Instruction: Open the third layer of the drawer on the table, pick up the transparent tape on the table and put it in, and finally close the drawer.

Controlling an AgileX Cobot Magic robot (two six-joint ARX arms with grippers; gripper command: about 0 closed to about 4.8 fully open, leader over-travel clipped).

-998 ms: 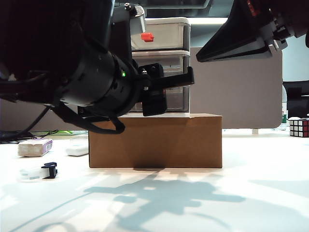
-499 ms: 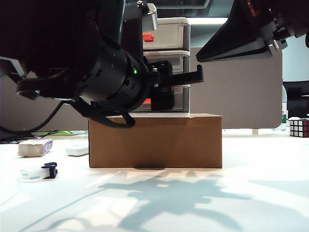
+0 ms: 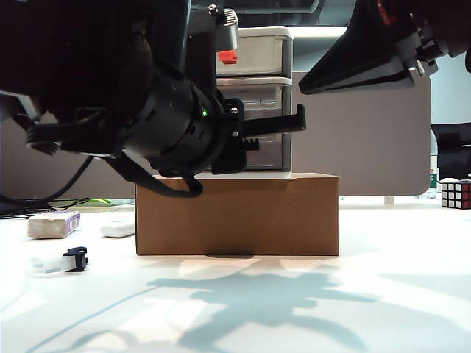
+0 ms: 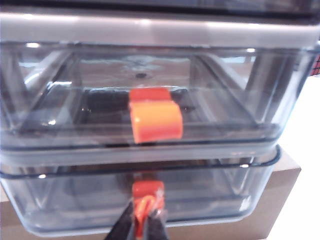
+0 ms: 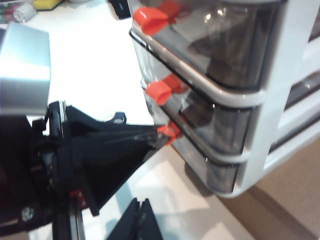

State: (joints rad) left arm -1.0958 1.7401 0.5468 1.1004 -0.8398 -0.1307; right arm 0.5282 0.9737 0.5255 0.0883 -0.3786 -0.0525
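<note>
The third layer (image 4: pixel 140 210), lowest tier of the drawer unit (image 3: pixel 261 95), sits shut in its white frame, and the left gripper (image 4: pixel 145 220) has its jaws clenched on that tier's orange-red handle (image 4: pixel 148 192). The right wrist view confirms it: black fingertips pinched on the lowest orange-red tab, right at the unit's front.

The risk from here looks plain. The handle is a small nub and the pinch sits on its very tip, so a pull could slip the fingers off. The unit stands on top of a brown cardboard box (image 3: pixel 237 215), not on the table (image 3: pixel 294 309) itself; a stiff drawer or a pull angled off the slide could drag the whole unit forward or tip it off the box. That seems the bigger worry.

Through the translucent grey fronts, the third layer and the tier above it, with its larger orange-red handle (image 4: pixel 155 121), both look empty, though reflections blur the view.

The transparent tape (image 3: pixel 60 260) lies on the table well to the left of the cardboard box, untouched, black cutter clip toward the box. A white block with a purple label (image 3: pixel 53 224) and a flat white oblong (image 3: pixel 118 228) lie behind it.

The right gripper (image 5: pixel 136 222) hangs to the right of the unit, its jaws pressed together on nothing.
</note>
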